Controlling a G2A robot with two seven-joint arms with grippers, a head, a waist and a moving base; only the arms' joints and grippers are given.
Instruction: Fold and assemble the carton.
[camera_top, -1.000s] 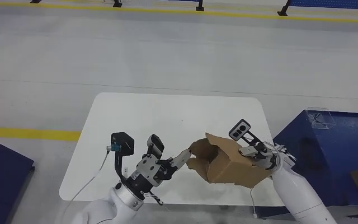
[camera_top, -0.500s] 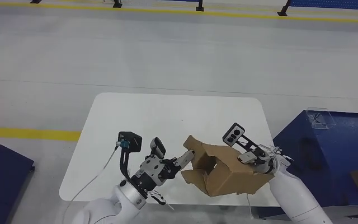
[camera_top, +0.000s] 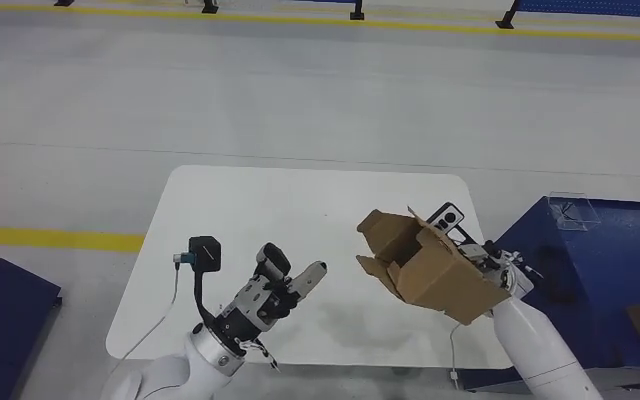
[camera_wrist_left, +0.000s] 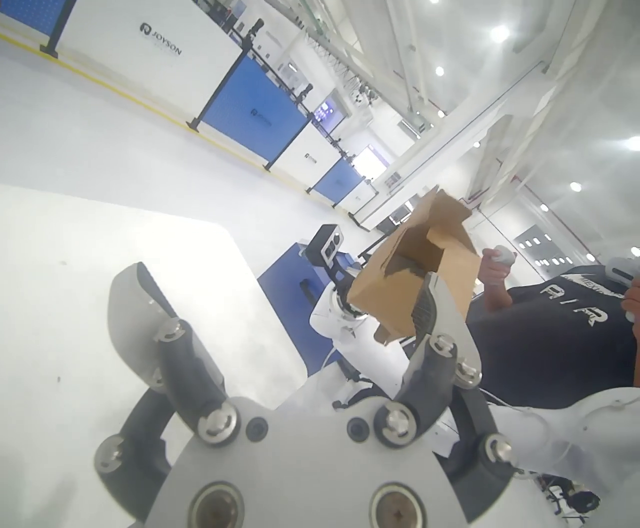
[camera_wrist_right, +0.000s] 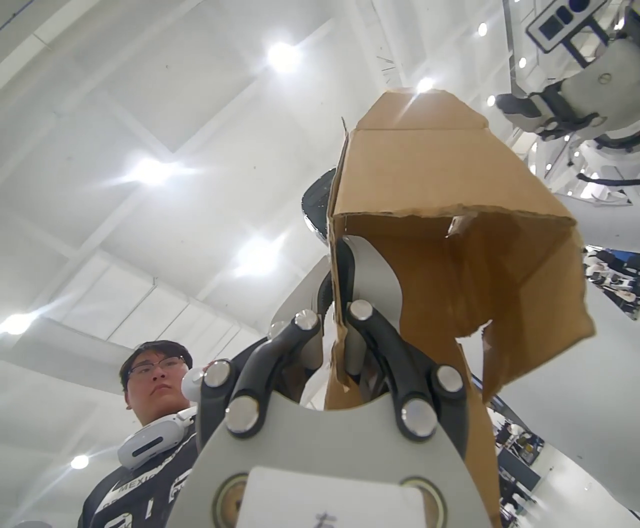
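Carton (camera_top: 440, 275) aloft over worktop (camera_top: 300, 200) right side, one wall pinched tight in right jaws. Spread wide and empty, left jaws near front edge, well apart.

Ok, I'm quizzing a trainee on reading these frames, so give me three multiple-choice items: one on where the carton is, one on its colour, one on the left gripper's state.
1. Where is the carton?
A. in a person's hands
B. held up in the right gripper
C. flat on the floor

2. What colour is the carton?
A. white
B. blue
C. brown

3. How is the left gripper?
A. open and empty
B. shut on the carton
C. shut on a cable

Answers:
1 B: the right wrist view shows the gripper pinching one carton wall.
2 C: it is plain brown cardboard in every view.
3 A: its fingers are spread with nothing between them, apart from the carton.
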